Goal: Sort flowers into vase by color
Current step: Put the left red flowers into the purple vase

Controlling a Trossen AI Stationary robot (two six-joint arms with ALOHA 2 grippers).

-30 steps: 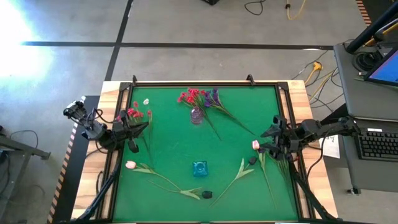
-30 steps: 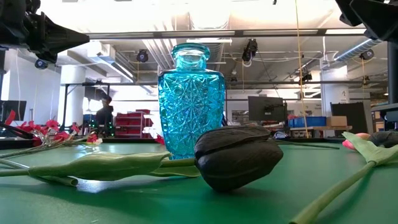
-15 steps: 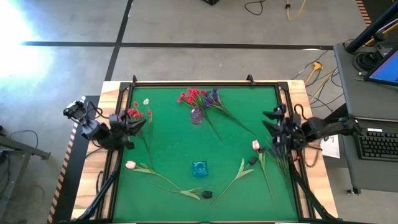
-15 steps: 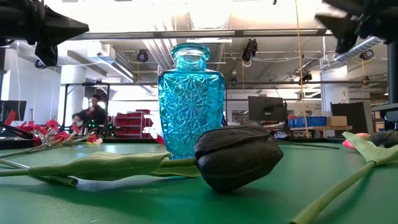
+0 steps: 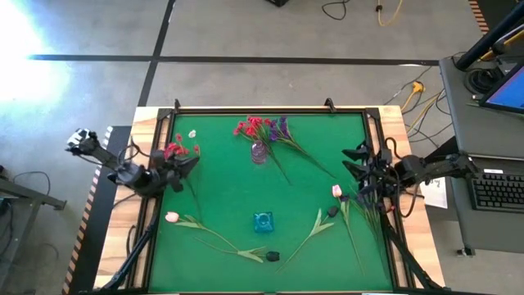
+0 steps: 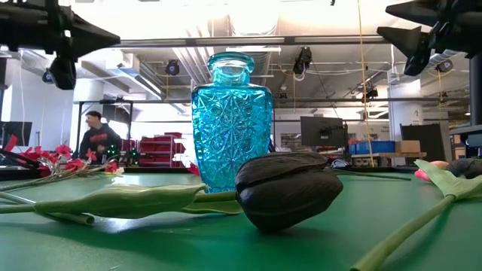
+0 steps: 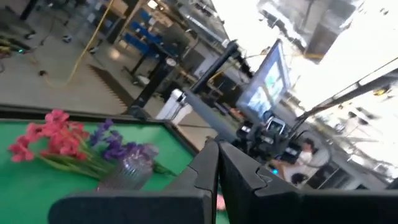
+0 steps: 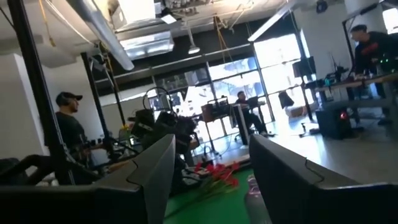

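From the table-level camera outward: a dark, almost black tulip bud [image 6: 288, 188] lies closest on the green felt table top [image 5: 229, 197], with the faceted turquoise glass vase [image 6: 230, 120] standing upright just behind it. Pale pink tulip buds on long green stems [image 5: 171, 217] lie to either side of that vase, one near the left edge, another [image 5: 336, 190] beside the right arm. Farther back, a small clear lilac glass vase [image 5: 259, 152] stands empty, red and purple blooms [image 5: 264, 129] lying together beside it.

The left gripper [image 5: 182, 166] hovers over a red clustered spray [image 5: 174, 150] at the left edge, its fingers pressed together on nothing. The right gripper [image 5: 357, 161] hangs at the right edge, fingers spread and empty.

The likeliest trouble, I judge: thin stems lying flat on felt give little to pinch, so a grasp may slip or drag neighbouring stems. The vases look light; a long stem levering against a rim could tip one. Mixed colours beside the far vase risk mis-sorting.
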